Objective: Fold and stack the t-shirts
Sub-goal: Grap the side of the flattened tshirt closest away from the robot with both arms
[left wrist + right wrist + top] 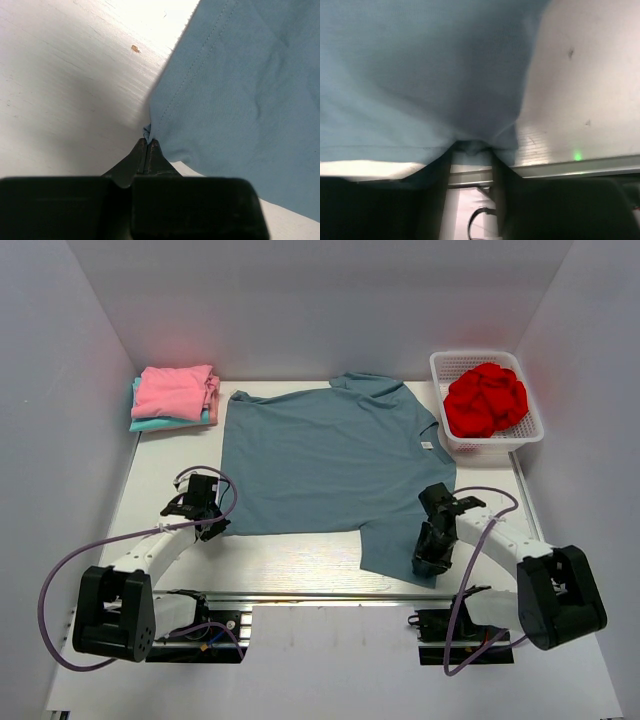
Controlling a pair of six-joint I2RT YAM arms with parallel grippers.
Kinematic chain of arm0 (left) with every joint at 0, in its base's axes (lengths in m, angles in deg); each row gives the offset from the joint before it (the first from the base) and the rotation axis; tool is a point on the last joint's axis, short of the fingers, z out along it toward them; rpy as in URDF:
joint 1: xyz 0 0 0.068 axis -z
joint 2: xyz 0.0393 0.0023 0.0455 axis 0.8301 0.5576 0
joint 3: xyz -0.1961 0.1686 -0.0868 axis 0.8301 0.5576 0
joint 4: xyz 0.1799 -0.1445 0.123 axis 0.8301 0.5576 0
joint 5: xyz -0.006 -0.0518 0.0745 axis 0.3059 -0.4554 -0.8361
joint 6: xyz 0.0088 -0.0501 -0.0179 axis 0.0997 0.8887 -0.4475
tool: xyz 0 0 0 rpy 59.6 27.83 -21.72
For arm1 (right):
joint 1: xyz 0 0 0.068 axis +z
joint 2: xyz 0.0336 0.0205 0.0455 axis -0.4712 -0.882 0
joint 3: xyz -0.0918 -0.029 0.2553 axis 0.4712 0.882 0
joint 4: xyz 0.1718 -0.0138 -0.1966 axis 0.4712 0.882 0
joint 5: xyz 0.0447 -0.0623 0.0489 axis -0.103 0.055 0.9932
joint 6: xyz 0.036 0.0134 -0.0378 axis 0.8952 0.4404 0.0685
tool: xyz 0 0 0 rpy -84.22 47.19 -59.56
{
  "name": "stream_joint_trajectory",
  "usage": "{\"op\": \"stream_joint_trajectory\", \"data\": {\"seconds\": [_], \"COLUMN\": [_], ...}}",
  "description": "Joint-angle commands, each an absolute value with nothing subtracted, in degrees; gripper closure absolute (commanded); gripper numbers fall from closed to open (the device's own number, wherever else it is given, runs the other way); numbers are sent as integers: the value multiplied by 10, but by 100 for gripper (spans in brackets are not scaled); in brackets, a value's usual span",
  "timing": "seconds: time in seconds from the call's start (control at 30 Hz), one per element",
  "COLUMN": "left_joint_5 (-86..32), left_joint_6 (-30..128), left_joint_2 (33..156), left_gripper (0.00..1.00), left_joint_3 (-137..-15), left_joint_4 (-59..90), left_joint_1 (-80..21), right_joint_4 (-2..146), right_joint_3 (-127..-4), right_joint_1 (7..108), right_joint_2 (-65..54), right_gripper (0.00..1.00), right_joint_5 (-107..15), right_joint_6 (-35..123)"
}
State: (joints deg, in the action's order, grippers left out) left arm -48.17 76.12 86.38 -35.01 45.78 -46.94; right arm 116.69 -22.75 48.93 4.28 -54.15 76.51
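Pinching the lower-left hem corner of the blue-grey tee [320,455], the left gripper [148,144] has its fingers pressed together on a small tuck of cloth. The shirt lies spread flat across the middle of the table [290,565]. At the lower right of the overhead view the right gripper [430,558] sits over the near sleeve; its wrist view shows the jaws standing apart, with cloth draped and puckered across the tips rather than clearly clamped. That mismatch is probably the main risk: a fold pulled from the left alone would likely drag the fabric askew and wrinkle the body. The left hold is also shallow, right at the edge, so a quick lift could let the corner slip free. The sleeve end lies close to the table's near edge and could trail off it. The pink tee [175,390] rests folded on the teal tee [150,424] at upper left; the red tee [485,400] sits crumpled in the basket [445,365] at upper right.
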Motion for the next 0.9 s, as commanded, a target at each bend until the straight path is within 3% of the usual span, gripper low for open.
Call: {"op": "stream_joint_trajectory", "data": {"seconds": [0.0, 0.03, 0.07, 0.3, 0.53, 0.77, 0.87], "left_joint_5": [-481, -481, -481, -452, -480, -479, -484], "left_joint_6": [762, 762, 762, 805, 857, 869, 858], "left_joint_2": [869, 869, 869, 828, 732, 722, 722], "left_gripper": [100, 100, 100, 100, 100, 100, 100], "left_joint_3": [-345, -351, -351, -358, -351, -369, -382], "left_joint_4": [451, 451, 451, 528, 632, 659, 646], "left_joint_1": [-471, -471, -471, -471, -471, -471, -471], "right_joint_4": [1124, 1128, 1129, 1205, 1397, 1421, 1344], "right_joint_3": [-209, -212, -216, -243, -317, -341, -338], "right_joint_1": [512, 515, 518, 529, 537, 542, 542], "right_joint_2": [7, 0, 2, 104, 192, 234, 236], "right_gripper": [81, 94, 100, 100, 100, 100, 100], "right_joint_5": [-574, -580, -584, -572, -593, -616, -597], "right_joint_6": [795, 803, 807, 821, 853, 846, 821]}}
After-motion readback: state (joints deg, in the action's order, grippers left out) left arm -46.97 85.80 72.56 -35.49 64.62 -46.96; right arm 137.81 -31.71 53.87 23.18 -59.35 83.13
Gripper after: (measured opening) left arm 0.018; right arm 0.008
